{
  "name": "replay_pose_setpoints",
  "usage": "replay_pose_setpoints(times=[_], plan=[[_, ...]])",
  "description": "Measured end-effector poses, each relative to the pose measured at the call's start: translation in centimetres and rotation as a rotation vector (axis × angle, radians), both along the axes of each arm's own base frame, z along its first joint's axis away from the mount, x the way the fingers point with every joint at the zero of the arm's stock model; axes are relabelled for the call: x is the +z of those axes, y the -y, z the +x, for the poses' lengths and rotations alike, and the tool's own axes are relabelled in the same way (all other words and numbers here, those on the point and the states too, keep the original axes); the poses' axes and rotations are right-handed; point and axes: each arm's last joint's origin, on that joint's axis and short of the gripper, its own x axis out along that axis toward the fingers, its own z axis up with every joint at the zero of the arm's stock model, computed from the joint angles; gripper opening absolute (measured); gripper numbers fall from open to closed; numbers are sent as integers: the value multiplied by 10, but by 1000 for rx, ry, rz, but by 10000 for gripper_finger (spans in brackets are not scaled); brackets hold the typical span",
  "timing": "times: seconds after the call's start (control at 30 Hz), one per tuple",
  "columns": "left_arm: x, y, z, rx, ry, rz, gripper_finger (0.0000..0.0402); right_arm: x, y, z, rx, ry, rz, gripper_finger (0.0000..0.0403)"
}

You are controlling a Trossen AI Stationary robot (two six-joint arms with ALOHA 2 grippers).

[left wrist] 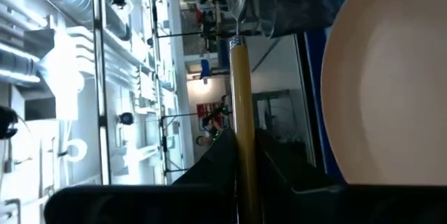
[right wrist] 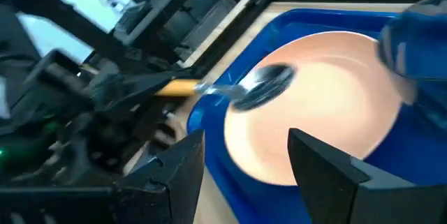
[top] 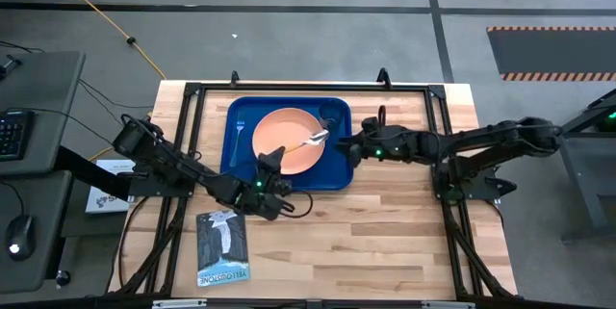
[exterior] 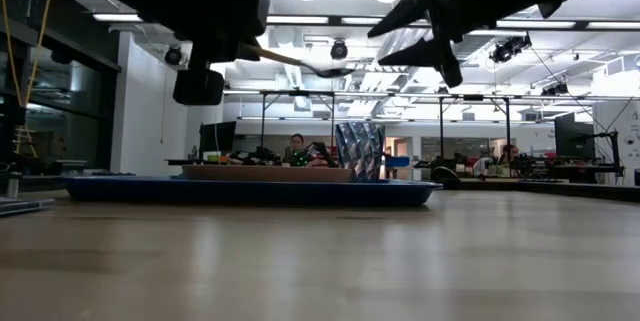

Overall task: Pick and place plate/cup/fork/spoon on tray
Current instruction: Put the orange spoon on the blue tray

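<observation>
The royal-blue tray (top: pixel 238 160) lies at the table's far middle. The peach-orange plate (top: pixel 284 145) rests flat in it. The dark cup (top: pixel 333 115) stands in the tray's far right corner, and the blue-handled fork (top: pixel 241 129) lies along its left side. My left gripper (top: pixel 274 163) is at the tray's near edge, shut on the spoon (top: pixel 315 139), whose silver bowl hangs over the plate. My right gripper (top: pixel 352 145) is open and empty at the tray's right edge, pointing at the spoon's bowl (right wrist: pixel 264 86). My left gripper pinches the spoon's yellow-orange handle (left wrist: pixel 244 158) between its two fingers, toward its free end. The fingers come slanting from the table's near left and lie along the handle, which sticks out past the fingertips. The spoon is lifted clear above the plate (exterior: pixel 312 65).
A dark booklet (top: pixel 221 248) lies on the table near the front left, below the left arm. Bare wood lies to the near and right of the tray. Black frame rails border the table. A person sits far behind in the room (exterior: pixel 296 148).
</observation>
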Motion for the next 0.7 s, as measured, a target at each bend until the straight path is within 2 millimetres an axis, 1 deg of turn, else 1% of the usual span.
replay_pose_setpoints(times=[0.13,0.27,0.5,0.7], plan=[[6,4,5,-49,30,-39,22,0,6,-1,-28,-2,10,197],[9,5,8,-86,49,-64,22,-1,6,-1,-31,-2,23,197],[11,3,10,-89,67,-76,22,-3,6,1,-37,-7,38,197],[12,3,13,-150,79,-122,22,-14,7,8,-48,-29,75,197]])
